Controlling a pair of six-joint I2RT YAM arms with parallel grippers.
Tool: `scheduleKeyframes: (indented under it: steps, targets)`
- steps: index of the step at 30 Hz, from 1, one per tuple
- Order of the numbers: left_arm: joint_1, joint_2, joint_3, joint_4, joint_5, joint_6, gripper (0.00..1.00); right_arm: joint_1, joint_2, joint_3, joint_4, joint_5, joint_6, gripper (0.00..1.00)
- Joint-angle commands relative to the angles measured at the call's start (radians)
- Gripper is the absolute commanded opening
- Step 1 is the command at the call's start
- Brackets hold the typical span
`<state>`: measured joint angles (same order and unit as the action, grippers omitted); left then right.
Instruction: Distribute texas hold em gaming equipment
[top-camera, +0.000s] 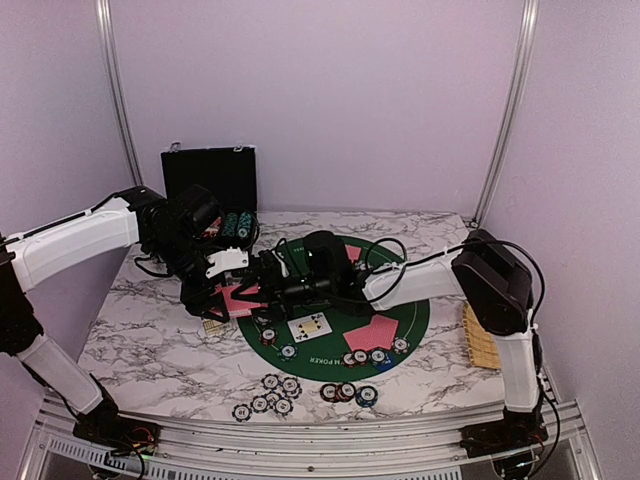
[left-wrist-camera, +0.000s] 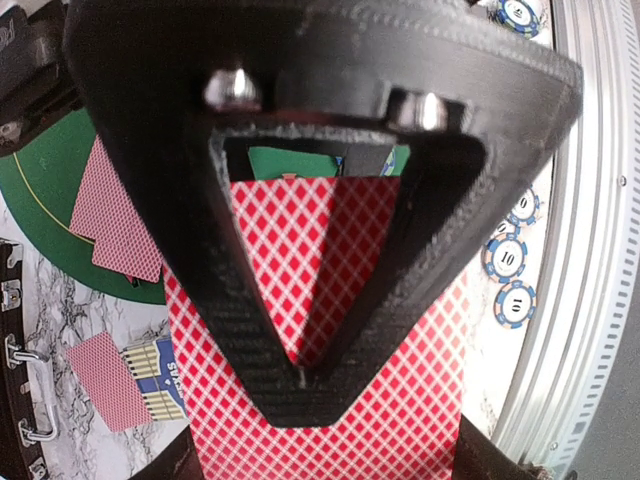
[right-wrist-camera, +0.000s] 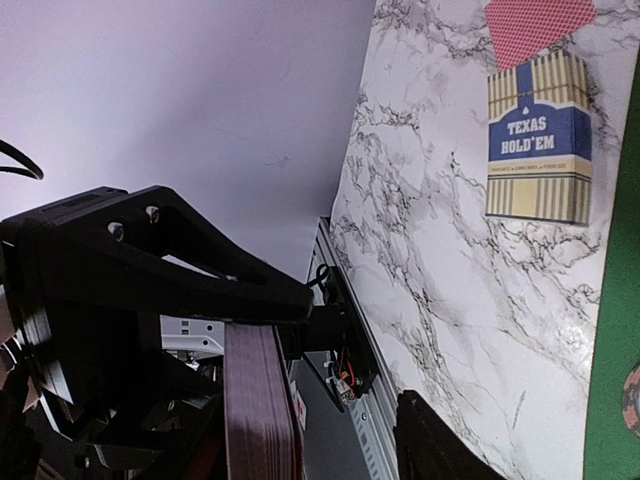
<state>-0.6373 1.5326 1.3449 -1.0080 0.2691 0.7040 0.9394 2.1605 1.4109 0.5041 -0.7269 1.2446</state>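
Deck in left hand (left-wrist-camera: 300, 378), right hand (right-wrist-camera: 258, 332) empty — faces hidden.

Table (top-camera: 140, 340): white marble, grey veins. Mat (top-camera: 405, 318): green, thin yellow ring. Card (left-wrist-camera: 420, 400): red, white diamond lattice. Same pattern on cards (top-camera: 372, 331) at mat's 5 o'clock. Deck (right-wrist-camera: 262, 400) edge: dull pink-brown. Box (right-wrist-camera: 538, 140): tan-cream stripes, blue band, white letters. Chips (top-camera: 275, 392) at table's 6 o'clock: pale, dark-striped rims. Red and blue chips (top-camera: 348, 392) at their 3 o'clock. Case (top-camera: 210, 178), 11 o'clock: black. Tray (top-camera: 481, 340), 3 o'clock: yellow.
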Motion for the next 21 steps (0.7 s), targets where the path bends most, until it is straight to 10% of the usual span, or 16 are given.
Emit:
scheduleKeyframes:
  steps: [1, 17, 21]
  targets:
    - [-0.002, -0.038, 0.002, -0.029, 0.007, 0.014, 0.0, -0.023, -0.052, -0.03, -0.071, 0.004, -0.038, 0.52]
    - [-0.002, -0.022, -0.011, -0.028, -0.017, 0.017, 0.0, -0.03, -0.121, -0.092, -0.018, -0.025, -0.019, 0.5]
    - [-0.002, -0.022, -0.012, -0.029, -0.022, 0.017, 0.0, -0.034, -0.131, -0.094, -0.016, -0.029, -0.016, 0.34]
